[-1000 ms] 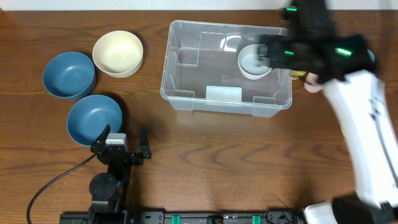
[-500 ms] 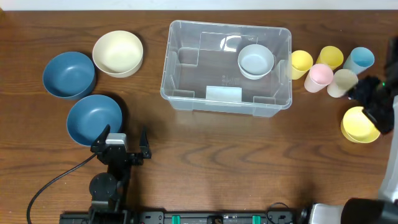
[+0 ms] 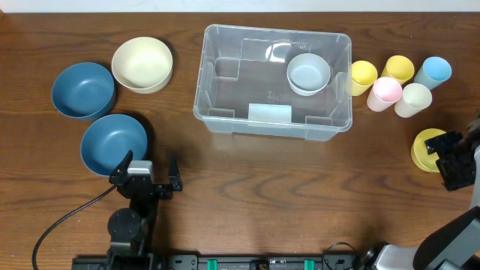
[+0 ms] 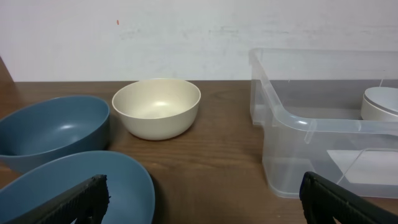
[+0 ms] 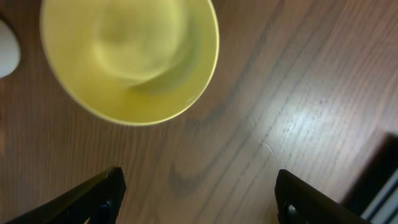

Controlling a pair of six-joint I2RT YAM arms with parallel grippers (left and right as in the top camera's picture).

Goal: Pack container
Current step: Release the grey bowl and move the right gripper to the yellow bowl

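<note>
Progress: early | container (image 3: 199, 90) mid-bench (image 3: 300, 195) near far edge, holding one pale bowl (image 3: 308, 73) | left to pack, as I judge: blue bowl (image 3: 82, 90), second blue bowl (image 3: 113, 142), cream bowl (image 3: 142, 64) at left end; five cups (image 3: 388, 90), yellow bowl (image 3: 429, 148) toward right edge | left gripper (image 3: 146, 174) spread wide, empty | right gripper (image 5: 199, 199) jaws apart, empty, beside yellow bowl

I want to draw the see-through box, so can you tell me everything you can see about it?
The box is a big clear plastic bin, rectangular with rounded corners, a thick rolled rim and stepped ridges moulded inside its walls. It stands upright and open, with no lid, on the brown wooden table. One pale bowl sits inside, near the far right corner. The rest of its floor is bare except for a white rectangular card or label near the front.
</note>
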